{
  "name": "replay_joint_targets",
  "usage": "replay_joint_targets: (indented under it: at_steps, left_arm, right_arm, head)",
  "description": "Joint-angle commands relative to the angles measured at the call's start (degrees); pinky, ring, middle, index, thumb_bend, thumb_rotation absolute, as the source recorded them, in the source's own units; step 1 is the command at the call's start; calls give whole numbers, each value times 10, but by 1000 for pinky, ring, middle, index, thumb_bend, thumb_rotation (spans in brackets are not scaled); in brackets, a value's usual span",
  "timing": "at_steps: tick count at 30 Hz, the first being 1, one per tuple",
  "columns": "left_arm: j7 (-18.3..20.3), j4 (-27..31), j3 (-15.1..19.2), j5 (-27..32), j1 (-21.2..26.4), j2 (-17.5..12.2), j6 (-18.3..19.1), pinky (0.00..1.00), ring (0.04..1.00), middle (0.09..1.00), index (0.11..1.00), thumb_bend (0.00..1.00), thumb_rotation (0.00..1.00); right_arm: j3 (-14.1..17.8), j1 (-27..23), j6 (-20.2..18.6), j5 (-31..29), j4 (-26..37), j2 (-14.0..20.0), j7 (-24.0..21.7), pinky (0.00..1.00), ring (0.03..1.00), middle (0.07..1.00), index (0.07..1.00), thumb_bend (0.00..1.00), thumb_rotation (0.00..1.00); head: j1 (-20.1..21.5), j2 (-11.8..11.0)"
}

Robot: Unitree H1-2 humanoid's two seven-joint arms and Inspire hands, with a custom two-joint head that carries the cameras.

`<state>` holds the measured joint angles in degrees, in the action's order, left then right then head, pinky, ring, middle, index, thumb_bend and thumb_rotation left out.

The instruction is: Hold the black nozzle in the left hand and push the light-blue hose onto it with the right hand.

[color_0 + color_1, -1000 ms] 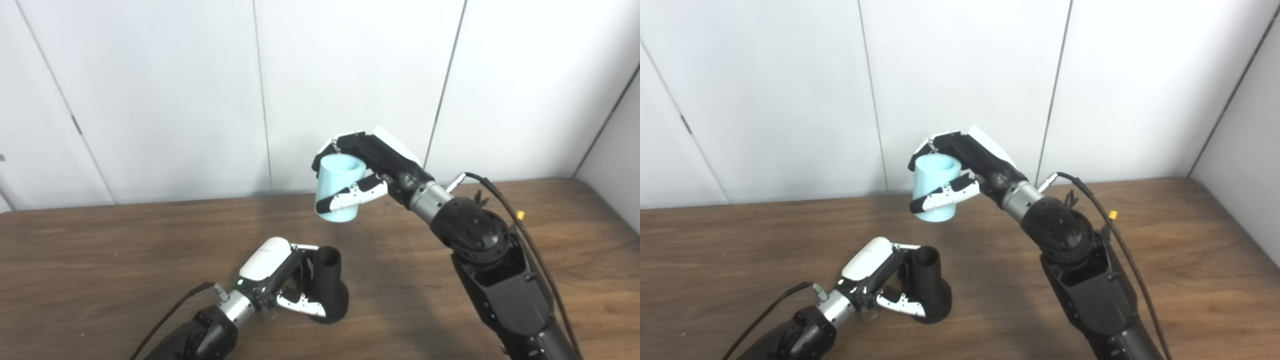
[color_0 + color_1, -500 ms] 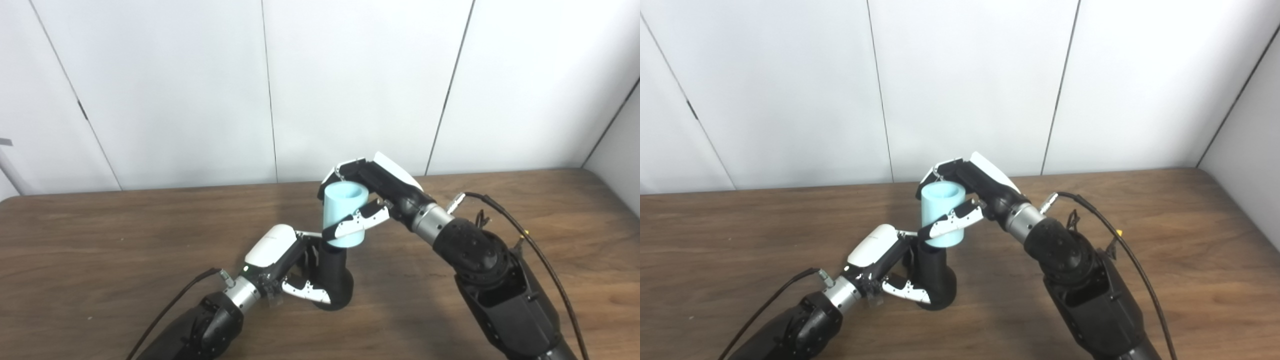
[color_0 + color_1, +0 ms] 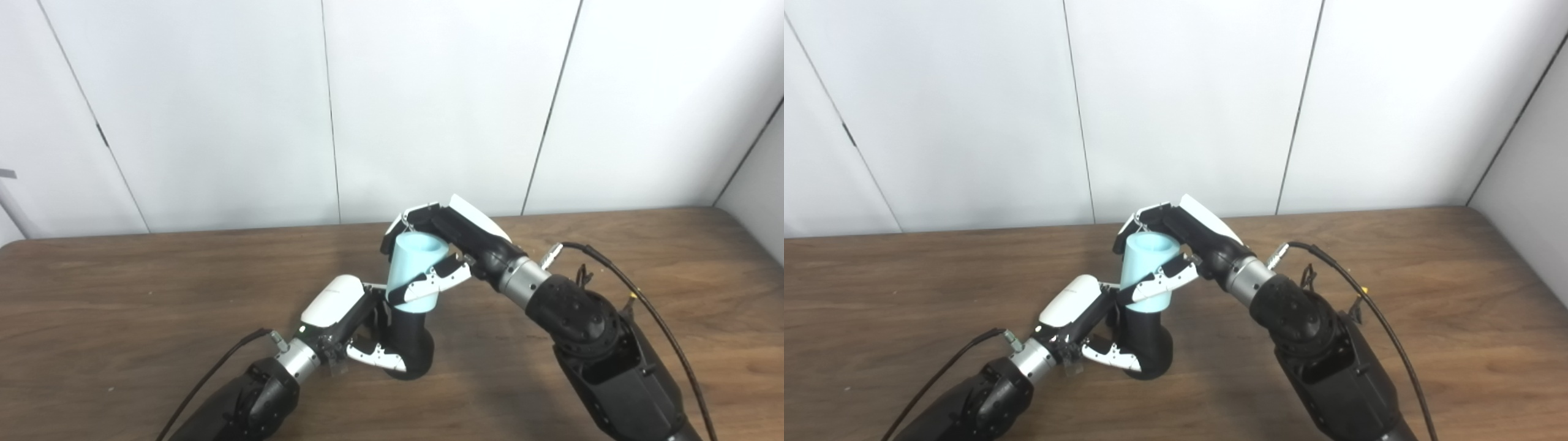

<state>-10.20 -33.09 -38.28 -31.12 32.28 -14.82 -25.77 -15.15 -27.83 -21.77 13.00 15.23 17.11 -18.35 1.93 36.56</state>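
The black nozzle [image 3: 411, 343] stands upright on the wooden table [image 3: 122, 306], wide base down. My left hand [image 3: 343, 324] is shut around its lower part from the left. My right hand [image 3: 450, 245] is shut on the light-blue hose [image 3: 415, 272], a short open tube tilted slightly right. The hose sits over the top of the nozzle, so the nozzle's neck is hidden inside it. The same shows in the right eye view, with the hose [image 3: 1148, 272] on the nozzle [image 3: 1146, 346].
White wall panels [image 3: 429, 92] rise behind the table's far edge. Black cables [image 3: 637, 300] run along my right arm, and another cable [image 3: 214, 373] trails from my left wrist. Bare tabletop lies to the left and right.
The camera tilted down between the oldest frames and now. My right hand lowered the hose from above the nozzle onto its top. My left hand kept its hold on the nozzle.
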Motion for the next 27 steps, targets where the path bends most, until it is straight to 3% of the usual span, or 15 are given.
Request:
replay_joint_targets:
  at_steps: [1, 9, 22, 27]
  left_arm:
    - [99, -49, -49, -54, -87, -5, 68, 354, 385, 494, 529, 498, 0]
    - [102, -44, -48, -53, -88, -4, 73, 356, 388, 492, 528, 498, 0]
    - [113, -30, -50, -49, -92, -6, 85, 358, 389, 497, 523, 499, 0]
    - [114, -30, -49, -47, -91, -6, 83, 359, 392, 496, 517, 500, 0]
  right_arm:
    - [-1, -12, 32, -2, 8, -1, -7, 335, 418, 480, 507, 518, 0]
    - [-8, -4, 50, 8, -5, -8, -1, 304, 397, 480, 524, 516, 0]
    - [-25, 4, 93, 10, -21, 3, -17, 340, 412, 483, 519, 517, 0]
    - [-33, 11, 145, 7, -32, 17, -25, 340, 414, 491, 501, 518, 0]
  head:
    - [0, 2]
    - [-3, 7]
    - [-5, 16]
    - [-7, 19]
